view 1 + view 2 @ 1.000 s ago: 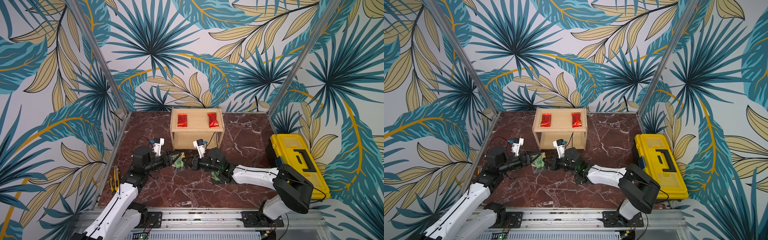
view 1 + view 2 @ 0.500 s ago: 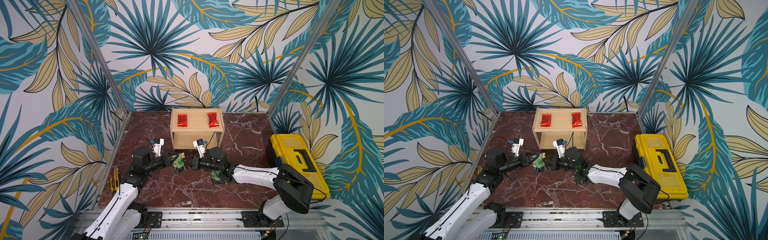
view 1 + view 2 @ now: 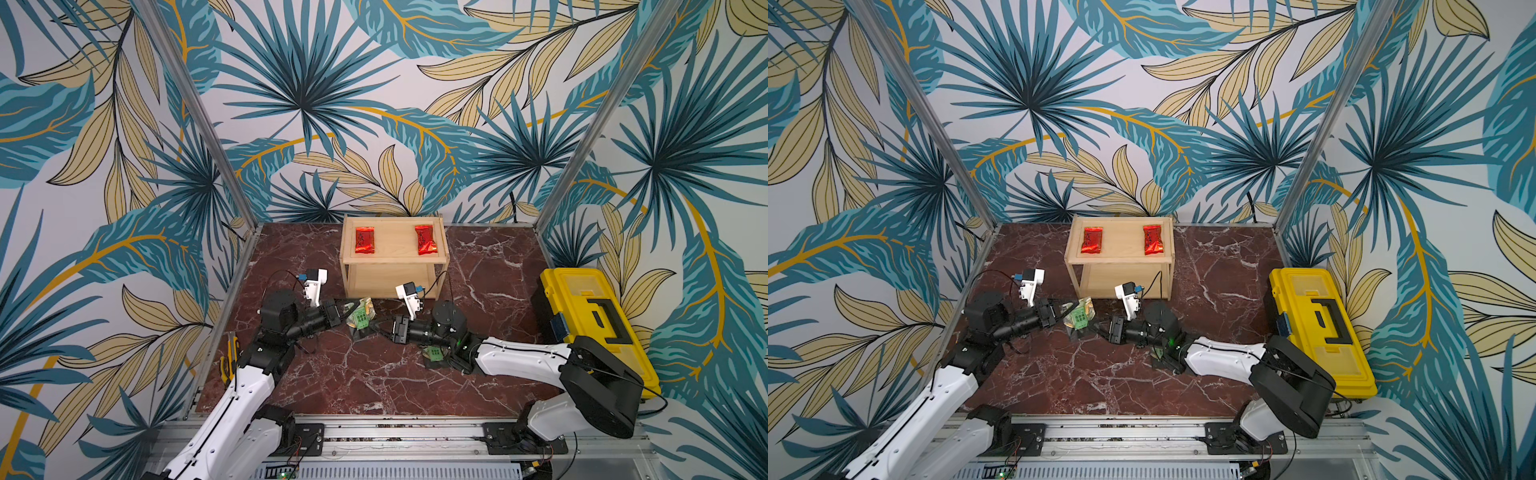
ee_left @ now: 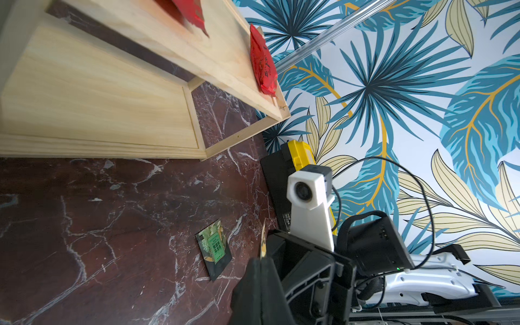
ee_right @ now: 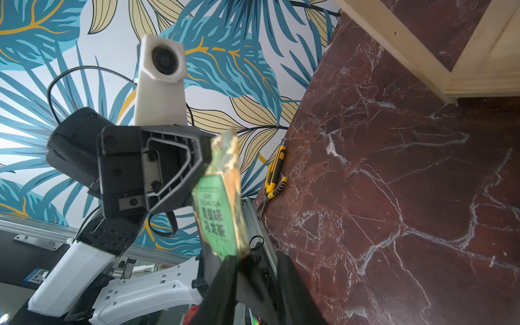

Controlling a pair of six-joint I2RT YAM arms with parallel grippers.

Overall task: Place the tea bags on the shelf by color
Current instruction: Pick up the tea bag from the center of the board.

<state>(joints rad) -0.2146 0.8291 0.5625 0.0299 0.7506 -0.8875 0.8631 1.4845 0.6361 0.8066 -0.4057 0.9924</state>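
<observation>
Two red tea bags [image 3: 365, 240] [image 3: 426, 240] lie on the top board of the shelf [image 3: 395, 261], upper centre. Mid-frame, your left gripper [image 3: 344, 312] is clamped on the green tea bag [image 3: 360, 318]. Your right gripper [image 3: 376, 326] has its fingers parted, and the packet's far edge sits by one finger. The second green tea bag [image 3: 434, 353] lies flat under your right arm.

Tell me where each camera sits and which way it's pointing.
Top views: high above the arms' bases, looking down at shelf and green bag; left arm, right arm show.
Left wrist: low, facing the right arm and toolbox; left fingers pinch the green bag.
Right wrist: low, facing the left fingers and bag; right fingers show, apart.
Shared: every view has the shelf and green bag.
</observation>
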